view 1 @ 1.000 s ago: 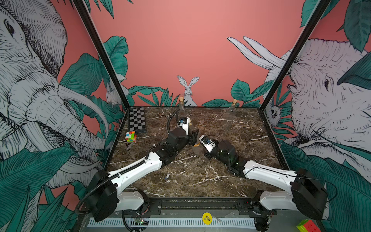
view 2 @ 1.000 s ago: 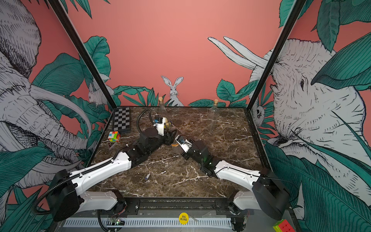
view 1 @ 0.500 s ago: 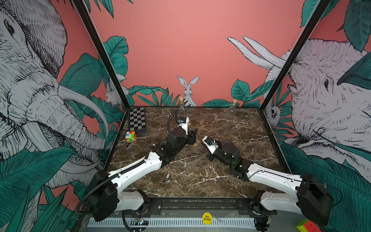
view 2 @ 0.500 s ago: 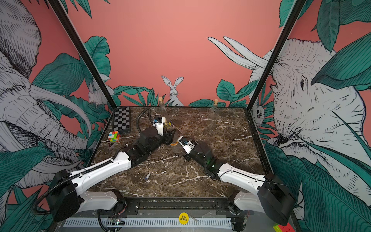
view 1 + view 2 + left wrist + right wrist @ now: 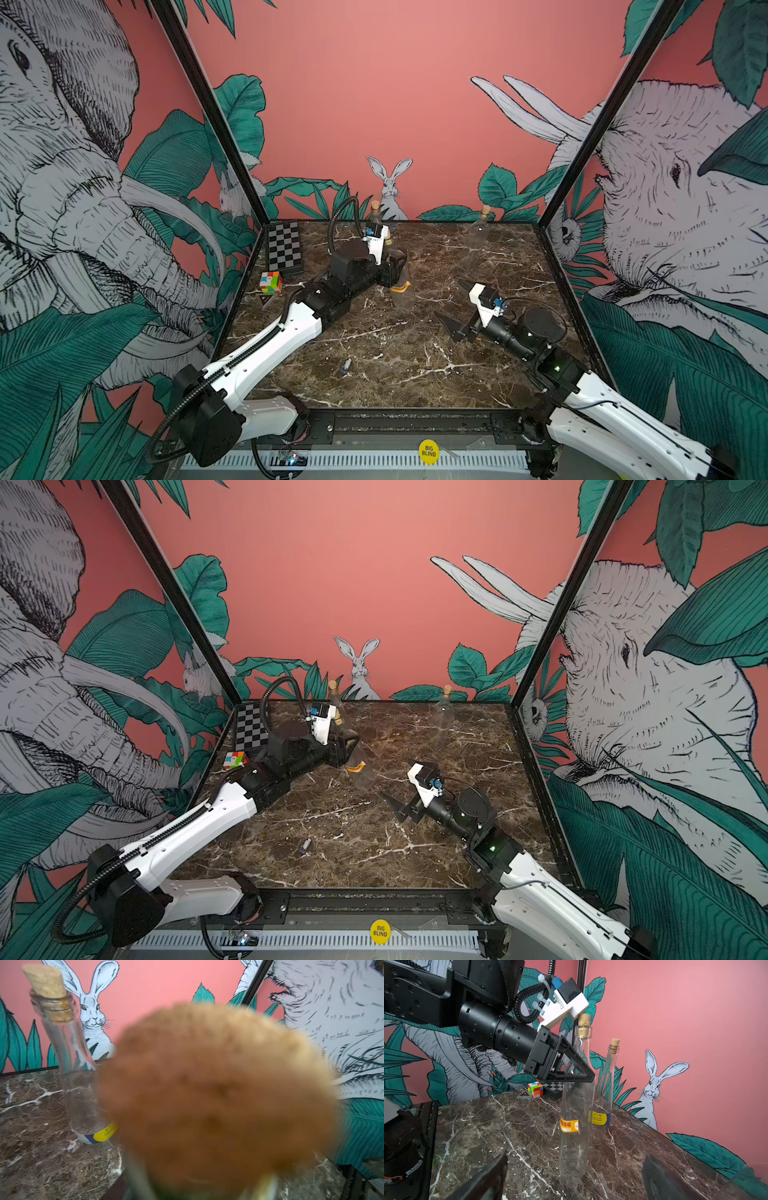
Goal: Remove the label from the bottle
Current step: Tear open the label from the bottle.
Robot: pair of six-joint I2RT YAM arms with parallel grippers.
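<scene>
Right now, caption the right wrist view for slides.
Left gripper holds the orange-labelled bottle; a blue-labelled bottle stands behind.

white arms (image 5: 270, 349), ribbed cable (image 5: 331, 232), black right tool (image 5: 449, 298)

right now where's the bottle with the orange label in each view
Top views: the orange-labelled bottle is mid-table, held by the left gripper.
Left wrist: only its cork, a blur filling the middle.
Right wrist: centre of the picture.
Shared landmark: the rabbit painted on the back wall.
</scene>
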